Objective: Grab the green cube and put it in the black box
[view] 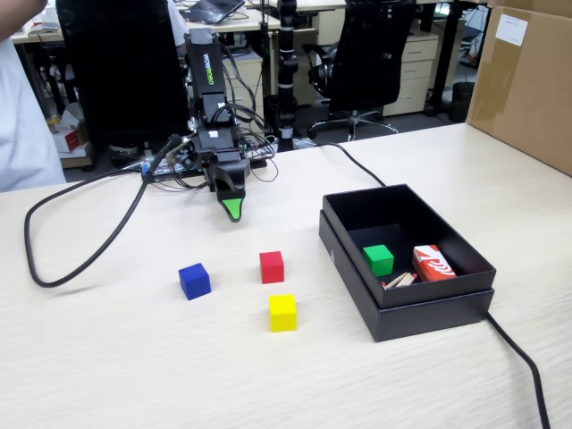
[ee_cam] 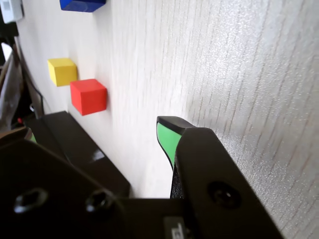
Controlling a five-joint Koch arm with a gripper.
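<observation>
The green cube [view: 378, 259] lies inside the black box [view: 349, 246] on the right of the fixed view, near the box's middle and touched by nothing. My gripper [view: 231, 208] hangs tip-down over the table at the back, well left of the box and behind the cubes. In the wrist view the gripper [ee_cam: 97, 132] stands open with nothing in it: one green-padded finger [ee_cam: 167, 139] is on the right, the other jaw sits blurred at the far left, and bare table shows between them. A corner of the black box [ee_cam: 79, 149] shows there; the green cube does not.
A red cube [view: 272, 266], a blue cube [view: 194, 281] and a yellow cube [view: 282, 312] stand on the table left of the box. A red-and-white carton [view: 433, 263] and some small sticks [view: 399, 281] lie in the box. Black cables cross the table; a cardboard carton [view: 527, 80] stands back right.
</observation>
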